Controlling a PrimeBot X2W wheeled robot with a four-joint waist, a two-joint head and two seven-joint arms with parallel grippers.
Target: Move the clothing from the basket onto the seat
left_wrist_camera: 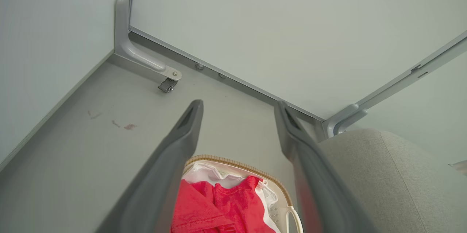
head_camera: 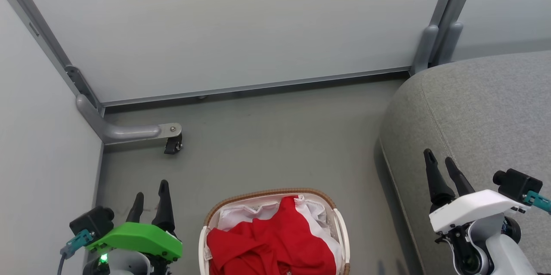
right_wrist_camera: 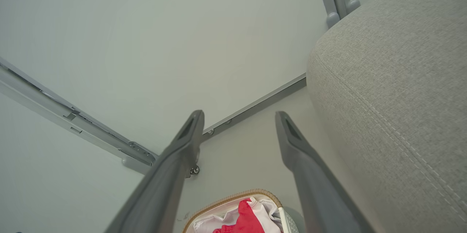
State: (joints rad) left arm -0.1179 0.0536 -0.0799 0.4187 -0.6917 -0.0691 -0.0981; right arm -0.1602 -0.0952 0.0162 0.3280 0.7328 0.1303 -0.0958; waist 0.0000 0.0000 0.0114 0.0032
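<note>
Head view puts the clothing (head_camera: 269,245) at the bottom centre of the frame: a crumpled red heap with white panels lying inside the basket (head_camera: 271,192), on top of the white liner (head_camera: 234,217). The basket stands on the grey floor (head_camera: 267,137), with its tan woven rim toward the top of the frame. The seat (head_camera: 482,107) takes up the right side, near the basket but apart from it. At lower left the left gripper (head_camera: 151,189) hangs with its fingers spread and nothing between them. At lower right the right gripper (head_camera: 438,156) is likewise spread and empty, in front of the seat's edge (both wrist views show the fingers wide apart). A castor (head_camera: 173,145) sits at the foot of the pale wall panel (head_camera: 241,21), left of centre
</note>
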